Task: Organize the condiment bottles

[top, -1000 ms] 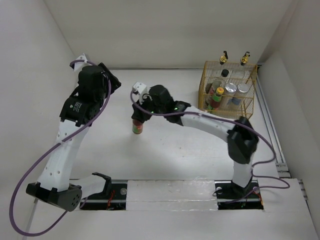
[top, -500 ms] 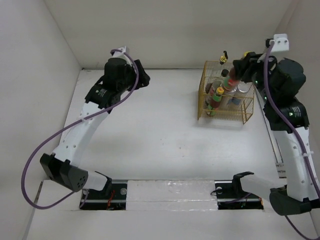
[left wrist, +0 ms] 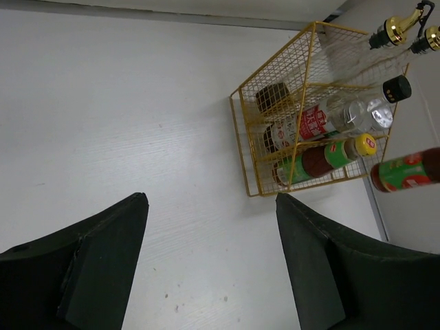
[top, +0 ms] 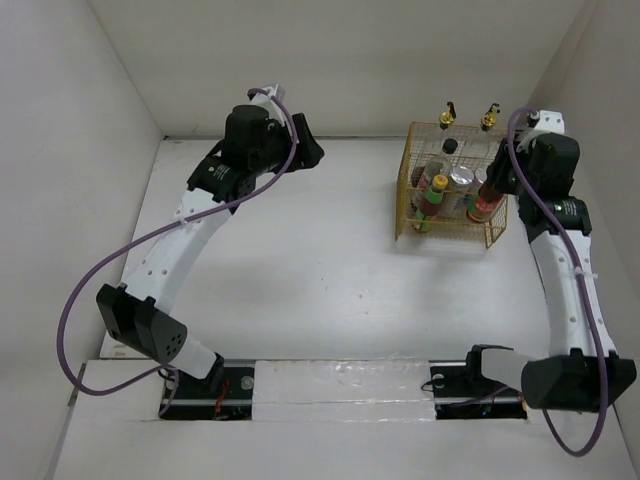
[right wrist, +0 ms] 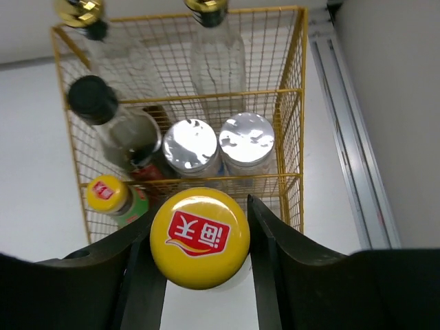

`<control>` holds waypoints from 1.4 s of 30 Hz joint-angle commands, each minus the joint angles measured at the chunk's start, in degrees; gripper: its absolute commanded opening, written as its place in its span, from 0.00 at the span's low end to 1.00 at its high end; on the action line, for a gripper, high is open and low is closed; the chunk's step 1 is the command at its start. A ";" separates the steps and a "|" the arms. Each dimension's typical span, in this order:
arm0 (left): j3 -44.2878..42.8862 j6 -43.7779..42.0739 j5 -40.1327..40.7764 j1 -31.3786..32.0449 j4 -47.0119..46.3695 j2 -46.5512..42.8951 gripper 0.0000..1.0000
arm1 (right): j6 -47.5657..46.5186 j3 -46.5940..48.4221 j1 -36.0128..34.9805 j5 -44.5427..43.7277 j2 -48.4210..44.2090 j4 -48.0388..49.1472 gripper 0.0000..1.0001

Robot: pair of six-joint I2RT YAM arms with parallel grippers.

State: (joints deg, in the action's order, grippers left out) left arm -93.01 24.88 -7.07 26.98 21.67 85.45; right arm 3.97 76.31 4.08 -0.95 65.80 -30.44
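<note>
right tool [right wrist: 199, 213] is clamping a yellow-capped sauce bottle [right wrist: 199, 240] by the yellow wire basket [right wrist: 303, 124]; left tool [left wrist: 211, 199] is hanging apart, empty.

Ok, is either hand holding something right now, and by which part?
The right hand grips a yellow-capped sauce bottle at its top, fingers either side of the cap. The left hand is open and empty.

Sauce bottle [right wrist: 199, 237], yellow cap: red emblem with two white Chinese characters. One reads "天"; the other is uncertain. Second sauce bottle [right wrist: 110, 194], at the near-left corner of the basket [right wrist: 302, 89]: same emblem, too small to read. Black-capped bottle [left wrist: 313, 124]: red label, white characters illegible.
</note>
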 commanded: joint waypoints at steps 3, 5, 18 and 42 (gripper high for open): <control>-1.21 -1.07 -2.16 -0.09 -2.60 -0.37 0.72 | 0.95 0.33 1.20 1.92 3.36 16.98 0.08; -1.21 -1.07 -1.55 -0.09 -2.60 -0.37 0.72 | 0.95 0.33 1.72 1.39 4.59 18.39 0.08; 0.90 -1.07 -1.02 -0.09 -3.13 0.68 0.77 | 1.48 -9.06 1.64 -1.77 10.05 24.37 0.08; 1.25 0.77 -4.00 -1.14 -5.41 -0.45 0.81 | 4.03 -2.16 -1.52 -7.49 -1.97 7.61 0.99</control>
State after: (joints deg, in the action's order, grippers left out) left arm -91.37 24.60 -9.34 26.83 19.07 87.05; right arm 6.96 66.70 3.90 -7.11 68.99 -18.26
